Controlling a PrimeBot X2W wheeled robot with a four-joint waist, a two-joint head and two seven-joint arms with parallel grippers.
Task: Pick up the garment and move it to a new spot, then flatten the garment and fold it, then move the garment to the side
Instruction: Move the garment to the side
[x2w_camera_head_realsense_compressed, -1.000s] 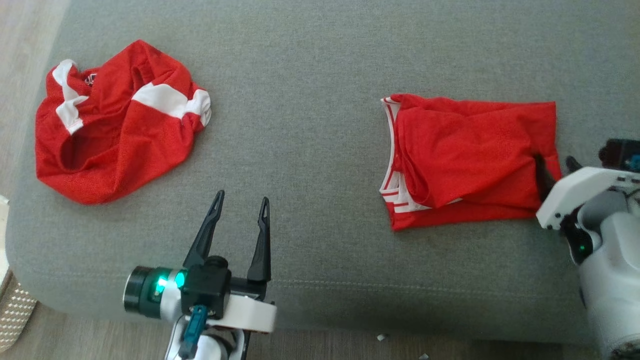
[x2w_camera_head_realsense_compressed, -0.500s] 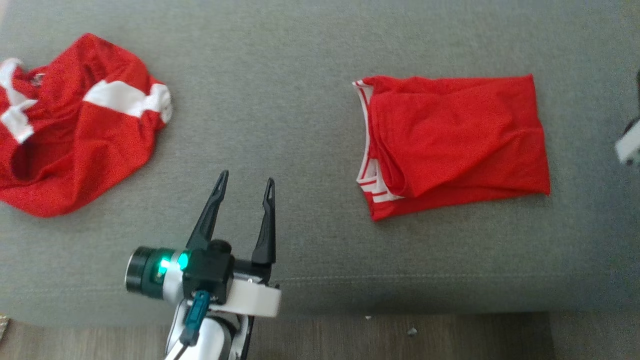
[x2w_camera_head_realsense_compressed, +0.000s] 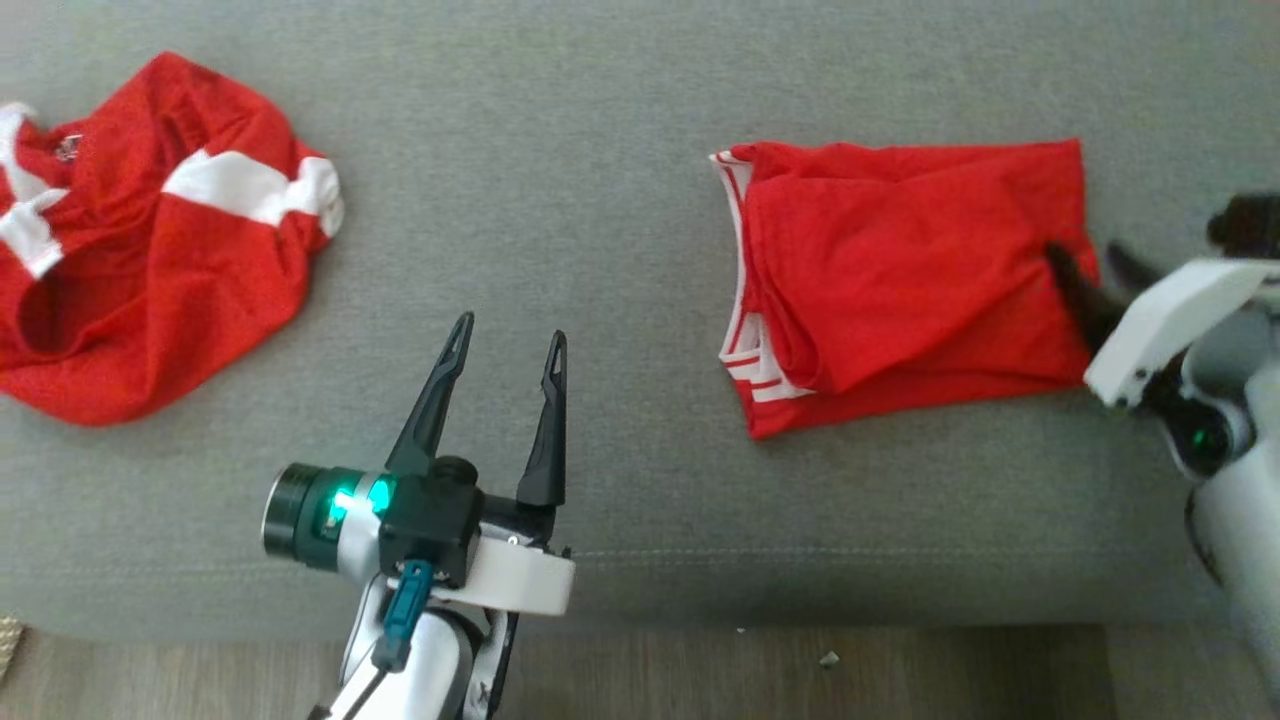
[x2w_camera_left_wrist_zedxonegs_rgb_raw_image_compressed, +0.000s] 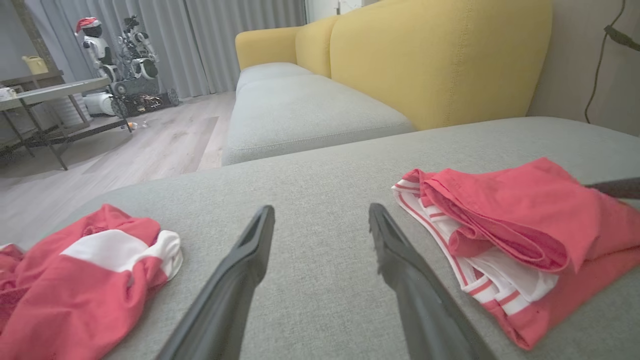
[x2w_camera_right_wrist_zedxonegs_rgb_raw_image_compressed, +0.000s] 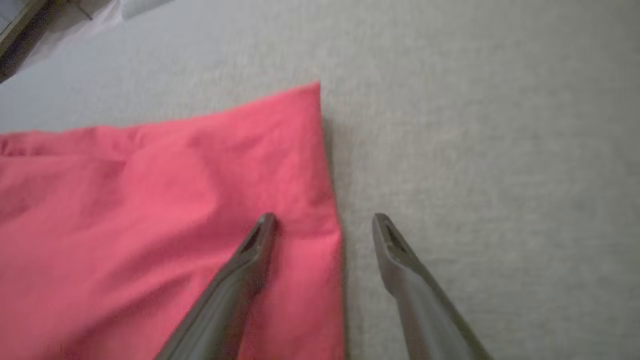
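Two red garments on grey cushion (x2w_camera_head_realsense_compressed: 560, 200): folded garment (x2w_camera_head_realsense_compressed: 900, 270) right, crumpled garment (x2w_camera_head_realsense_compressed: 150, 300) left, its label (x2w_camera_head_realsense_compressed: 68, 148) unreadable. Left tool (x2w_camera_head_realsense_compressed: 511, 330) fingers apart above cushion. Right tool (x2w_camera_right_wrist_zedxonegs_rgb_raw_image_compressed: 324, 218) fingers apart, astride folded garment's edge.

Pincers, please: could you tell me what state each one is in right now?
Left pincer: open, holding nothing, over the grey cushion.
Right pincer: open, astride the folded red garment's edge, gripping nothing.
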